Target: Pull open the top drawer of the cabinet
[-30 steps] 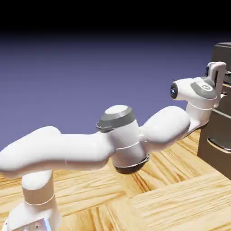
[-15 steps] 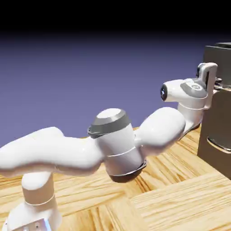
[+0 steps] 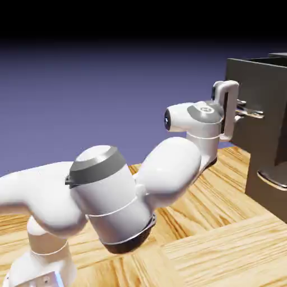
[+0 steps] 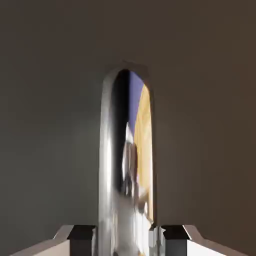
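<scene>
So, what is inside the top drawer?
That cannot be seen. The top drawer stands partly out of the cabinet, but only its dark front and side show; the walls hide the inside.

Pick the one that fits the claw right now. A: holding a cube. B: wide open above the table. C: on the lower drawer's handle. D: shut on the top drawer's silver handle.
D: in the hand view the claw has its fingertips pressed on either side of the silver handle of the top drawer.

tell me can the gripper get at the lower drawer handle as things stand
Probably not right now: the gripper is shut on the top drawer's handle, and that top drawer, pulled out, overhangs the lower handle.
</scene>
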